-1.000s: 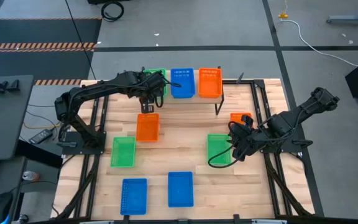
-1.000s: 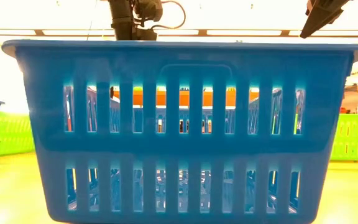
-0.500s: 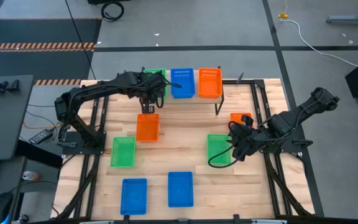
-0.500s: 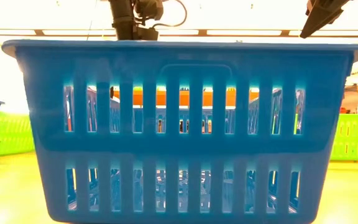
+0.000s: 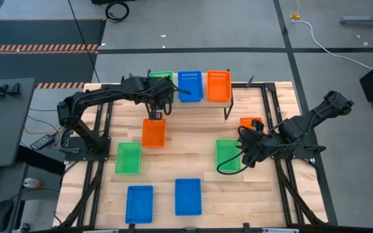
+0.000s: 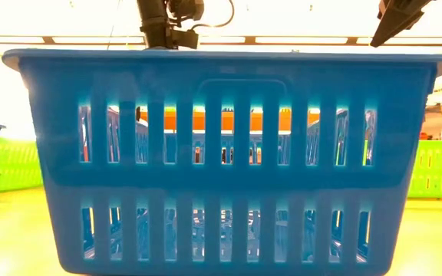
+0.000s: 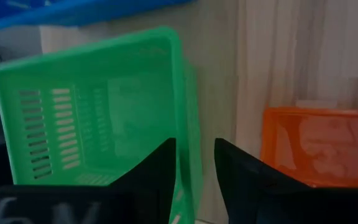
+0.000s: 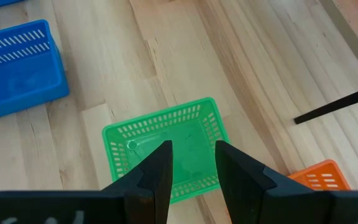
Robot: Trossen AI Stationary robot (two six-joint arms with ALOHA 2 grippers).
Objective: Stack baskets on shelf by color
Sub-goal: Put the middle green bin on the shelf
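On the shelf at the far side stand a green basket, a blue one and an orange one. On the table lie an orange basket, a green one, two blue ones, another green one and an orange one half under my right arm. My left gripper is open over the near end of the shelf's green basket. My right gripper hangs open above the right green basket. My left gripper straddles the near end wall of the green basket on the shelf, one finger on the inner side and one on the outer, slanting down from above. Whether either finger touches the wall, I cannot tell. The basket stands on the shelf.
In the low view a blue basket fills the front and hides most of the table. Black shelf legs stand near the middle right. Bare wood lies at the table's centre, between the orange and the right green basket.
My left gripper has turned a little at the wrist over the green basket on the shelf. No basket has moved.
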